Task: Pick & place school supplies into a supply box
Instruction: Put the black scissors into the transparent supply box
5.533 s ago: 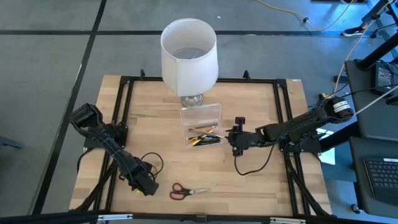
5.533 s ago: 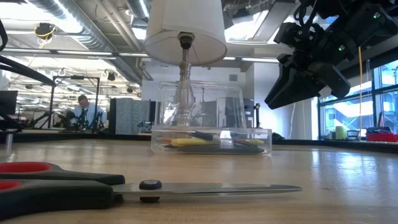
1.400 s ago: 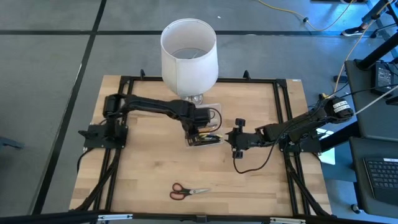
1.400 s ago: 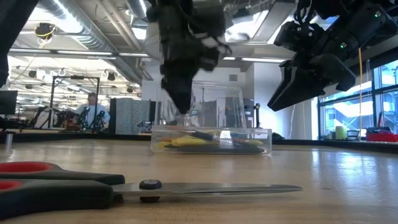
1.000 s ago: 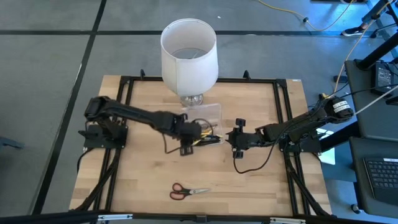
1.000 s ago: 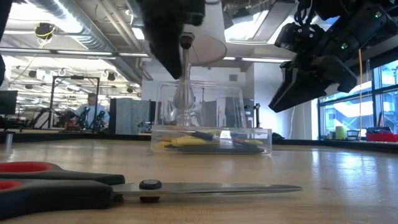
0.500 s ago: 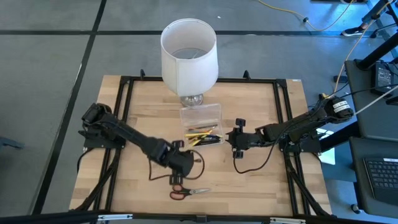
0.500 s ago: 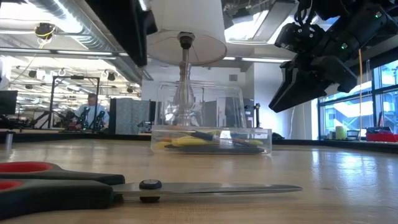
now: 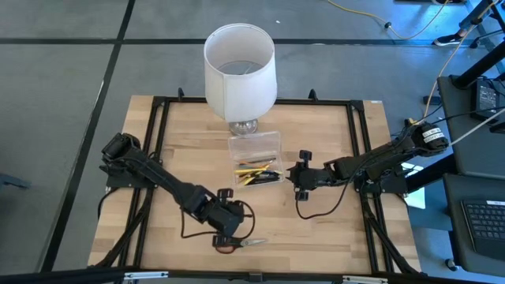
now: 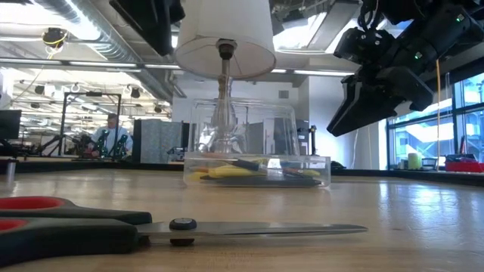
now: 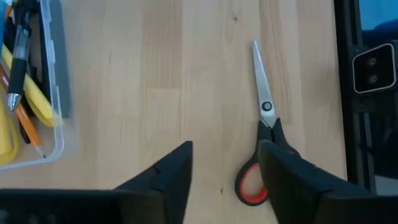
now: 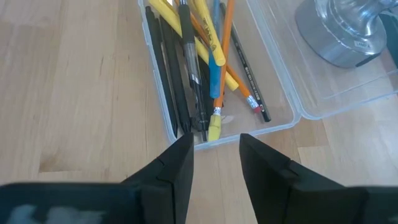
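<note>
One item outstanding: red-and-black-handled scissors (image 9: 239, 243); left gripper (image 9: 223, 234), newly arrived from clear plastic supply box (image 9: 256, 158), fingers apart, empty.

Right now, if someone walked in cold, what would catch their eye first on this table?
Probably the big white lampshade at the table's far edge, standing right behind the clear supply box of pens and pencils. Next, the red-handled scissors lying at the near edge, with the left gripper above their handles, jaws open.
</note>
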Controlling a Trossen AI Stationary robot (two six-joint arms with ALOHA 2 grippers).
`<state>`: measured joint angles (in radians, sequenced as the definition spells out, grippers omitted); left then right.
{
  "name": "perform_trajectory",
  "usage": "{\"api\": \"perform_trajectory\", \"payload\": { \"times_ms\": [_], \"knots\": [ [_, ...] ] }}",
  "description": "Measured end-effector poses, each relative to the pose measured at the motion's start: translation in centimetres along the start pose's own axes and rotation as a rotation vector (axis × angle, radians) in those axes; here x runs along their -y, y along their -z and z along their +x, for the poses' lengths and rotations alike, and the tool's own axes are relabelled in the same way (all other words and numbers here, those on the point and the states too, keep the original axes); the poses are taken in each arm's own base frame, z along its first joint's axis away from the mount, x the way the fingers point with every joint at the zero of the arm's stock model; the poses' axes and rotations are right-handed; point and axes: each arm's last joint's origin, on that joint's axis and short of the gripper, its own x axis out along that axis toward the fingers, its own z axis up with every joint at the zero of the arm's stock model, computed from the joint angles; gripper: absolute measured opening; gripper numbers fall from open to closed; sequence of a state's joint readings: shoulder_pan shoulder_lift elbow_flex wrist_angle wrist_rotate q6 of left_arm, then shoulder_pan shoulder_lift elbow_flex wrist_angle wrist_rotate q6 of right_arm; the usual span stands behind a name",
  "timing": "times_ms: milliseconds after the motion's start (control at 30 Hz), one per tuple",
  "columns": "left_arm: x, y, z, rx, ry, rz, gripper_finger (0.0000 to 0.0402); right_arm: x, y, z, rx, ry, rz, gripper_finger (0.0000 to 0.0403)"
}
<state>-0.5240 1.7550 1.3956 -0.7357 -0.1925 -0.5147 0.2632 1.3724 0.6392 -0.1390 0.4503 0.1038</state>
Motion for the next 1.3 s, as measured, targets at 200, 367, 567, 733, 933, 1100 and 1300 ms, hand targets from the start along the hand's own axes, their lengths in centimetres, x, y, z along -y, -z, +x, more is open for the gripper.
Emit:
{"api": "perform_trajectory", "payload": {
  "times_ms": [200, 367, 567, 733, 933, 1100, 1300],
  "knots": [
    [0.1, 0.0, 0.0, -0.010, 0.018, 0.002, 0.0242, 0.0, 0.0, 0.0, 0.000, 0.000, 0.011, 0.0133],
    [0.9, 0.5, -0.2, -0.029, 0.063, 0.033, 0.0262, 0.0, 0.0, 0.0, 0.000, 0.000, 0.023, 0.0133],
    [1.8, 1.1, 1.0, -0.048, 0.043, -0.003, 0.0257, 0.0, 0.0, 0.0, 0.000, 0.000, 0.023, 0.0133],
    [3.0, 2.1, 3.2, -0.129, 0.069, -0.025, 0.0247, 0.0, 0.0, 0.0, 0.000, 0.000, 0.023, 0.0133],
    [4.7, 3.7, 5.4, -0.223, 0.107, -0.028, 0.0233, 0.0, 0.0, 0.0, 0.003, 0.000, 0.025, 0.0133],
    [5.4, 4.1, 6.6, -0.206, 0.102, -0.021, 0.0217, 0.0, -0.1, 0.0, 0.012, -0.001, 0.030, 0.0133],
    [5.5, 4.6, 8.1, -0.237, 0.089, -0.005, 0.0198, 0.0, -0.2, 0.0, 0.015, -0.001, 0.034, 0.0133]
  ]
}}
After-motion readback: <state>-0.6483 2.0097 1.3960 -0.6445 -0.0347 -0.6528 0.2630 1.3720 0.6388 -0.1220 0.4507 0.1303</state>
